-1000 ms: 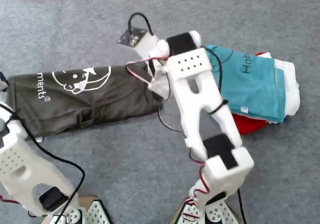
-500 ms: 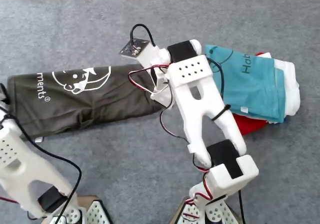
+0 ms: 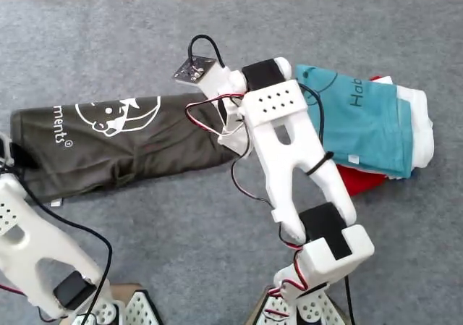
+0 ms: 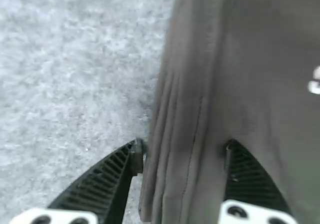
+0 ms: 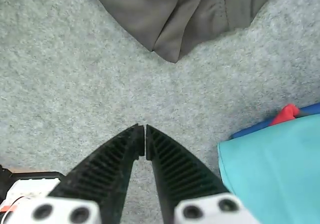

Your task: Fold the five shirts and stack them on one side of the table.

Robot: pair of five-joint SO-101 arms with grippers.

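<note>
Grey, carpet-textured table across the whole view

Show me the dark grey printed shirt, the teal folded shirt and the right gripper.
dark grey printed shirt [image 3: 145, 151]: high view, plain cloth below the print.
teal folded shirt [image 3: 358, 129]: high view, its top face.
right gripper [image 5: 145, 133]: right wrist view, between its shut fingertips.

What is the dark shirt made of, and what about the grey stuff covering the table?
The dark shirt looks like soft, matte cloth, probably cotton: it creases into folds and shows stitched seams up close. The table cover looks like fuzzy grey felt or short carpet, judging by its speckled, fibrous surface.
</note>
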